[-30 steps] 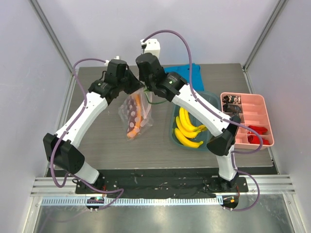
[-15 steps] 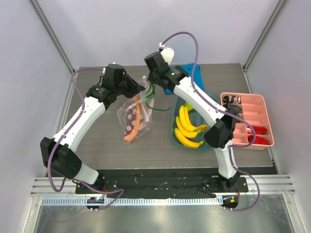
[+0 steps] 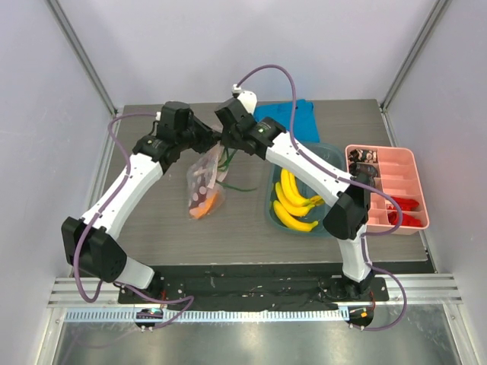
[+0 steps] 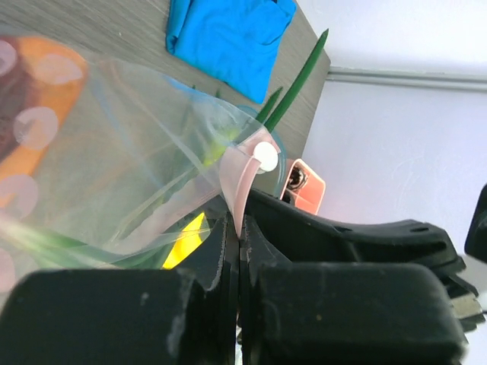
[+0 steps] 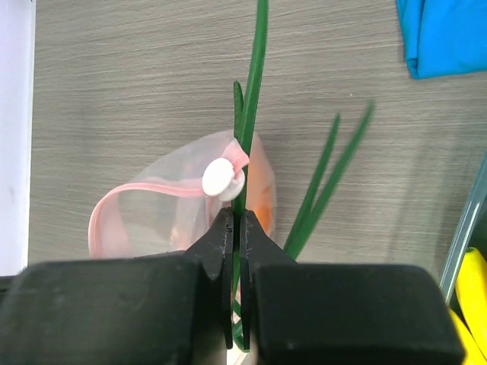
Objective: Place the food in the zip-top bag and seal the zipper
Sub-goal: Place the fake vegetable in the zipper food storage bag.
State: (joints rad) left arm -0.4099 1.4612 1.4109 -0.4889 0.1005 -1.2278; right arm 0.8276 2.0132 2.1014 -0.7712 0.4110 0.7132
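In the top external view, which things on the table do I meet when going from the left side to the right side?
zip-top bag → banana bunch → pink tray

Overhead, 2 wrist close-ups share bag [image 3: 204, 185].

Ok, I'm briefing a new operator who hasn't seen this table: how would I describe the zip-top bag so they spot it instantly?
On the grey table, look left of the teal tub of bananas, where the arms meet. The zip-top bag is held there: the only clear, soft plastic, pale-dotted, pink-edged, an orange carrot inside.
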